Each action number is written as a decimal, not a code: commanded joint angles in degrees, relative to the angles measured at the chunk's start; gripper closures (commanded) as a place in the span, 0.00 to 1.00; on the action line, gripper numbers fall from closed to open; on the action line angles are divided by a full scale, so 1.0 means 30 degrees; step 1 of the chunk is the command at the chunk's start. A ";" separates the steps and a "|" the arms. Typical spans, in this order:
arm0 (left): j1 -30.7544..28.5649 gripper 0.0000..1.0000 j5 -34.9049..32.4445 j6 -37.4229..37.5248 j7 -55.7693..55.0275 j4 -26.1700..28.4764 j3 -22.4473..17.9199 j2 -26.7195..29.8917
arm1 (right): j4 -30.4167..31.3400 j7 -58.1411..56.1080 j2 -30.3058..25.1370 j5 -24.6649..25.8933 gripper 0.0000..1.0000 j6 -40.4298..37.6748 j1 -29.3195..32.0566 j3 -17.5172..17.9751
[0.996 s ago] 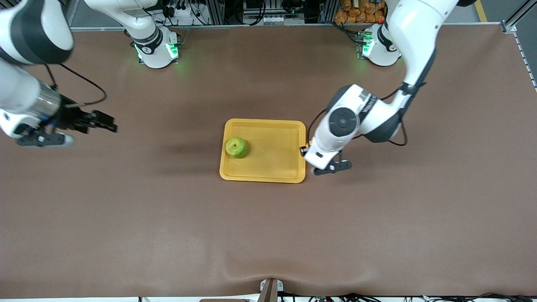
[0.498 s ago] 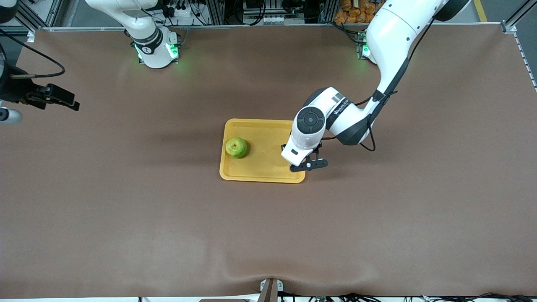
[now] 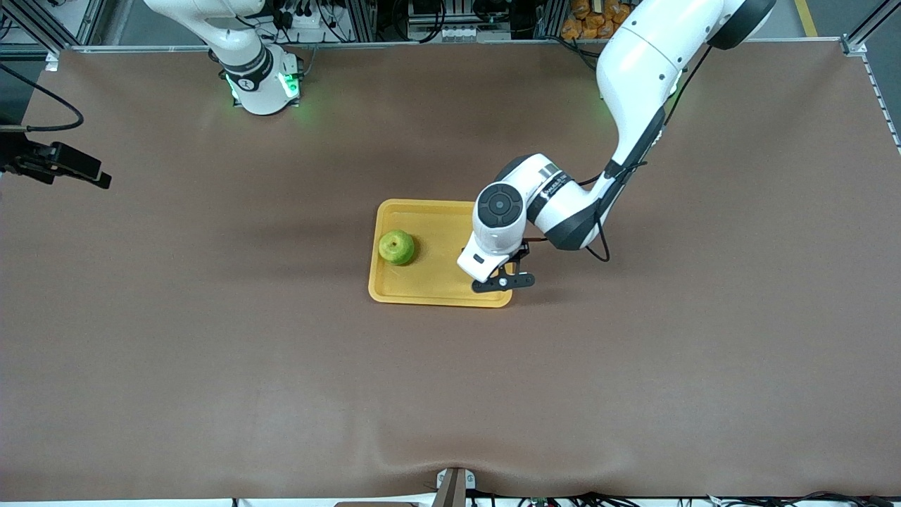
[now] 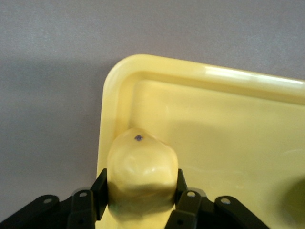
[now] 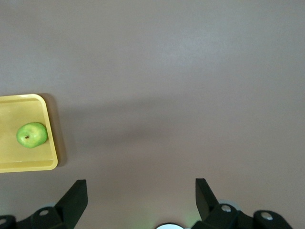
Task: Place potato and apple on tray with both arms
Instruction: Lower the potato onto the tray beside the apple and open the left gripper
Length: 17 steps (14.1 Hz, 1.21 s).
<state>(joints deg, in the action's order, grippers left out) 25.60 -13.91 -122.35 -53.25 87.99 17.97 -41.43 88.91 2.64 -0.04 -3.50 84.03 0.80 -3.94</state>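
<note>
- On the tray [image 3: 422, 289], the apple [image 3: 397, 247] sits alone.
- Left gripper [image 4: 138, 200] clamps the potato [image 4: 139, 174] over the tray's corner.
- Right gripper [image 5: 140, 193] waits, fingers spread, holding nothing.

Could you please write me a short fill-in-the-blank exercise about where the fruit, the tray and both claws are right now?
1. The green apple lies on the yellow ____.
2. The left claw is shut on the ____.
3. The left claw hangs over the tray corner toward the ____ arm's end of the table.
4. The right claw, away over bare table, is ____.

Missing words: tray; potato; left; open
</note>
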 commanded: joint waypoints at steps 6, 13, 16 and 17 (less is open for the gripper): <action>0.1106 0.83 -0.1692 0.1144 -0.0211 -0.0620 -0.0336 -0.0749 | -0.0898 0.0174 0.0278 0.0550 0.00 -0.0531 -0.0442 0.0611; 0.1223 0.58 -0.1604 0.1173 -0.0386 -0.0590 -0.0336 -0.1071 | -0.0985 0.0322 0.0190 0.1547 0.00 -0.1000 -0.0531 0.0436; 0.0903 0.00 -0.1546 0.1173 -0.0242 -0.0619 -0.0336 -0.0985 | -0.1454 0.0351 0.0219 0.1547 0.00 -0.1000 -0.0443 0.0407; 0.0639 0.00 -0.1430 0.1173 -0.0327 -0.0620 -0.0336 -0.0955 | -0.1483 0.0351 0.0220 0.1518 0.00 -0.1000 -0.0385 0.0406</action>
<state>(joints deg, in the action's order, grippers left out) 28.28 -17.75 -120.02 -53.29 87.70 17.16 -43.89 86.21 2.78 0.07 0.00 82.11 -0.63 -2.83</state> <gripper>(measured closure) 0.282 0.000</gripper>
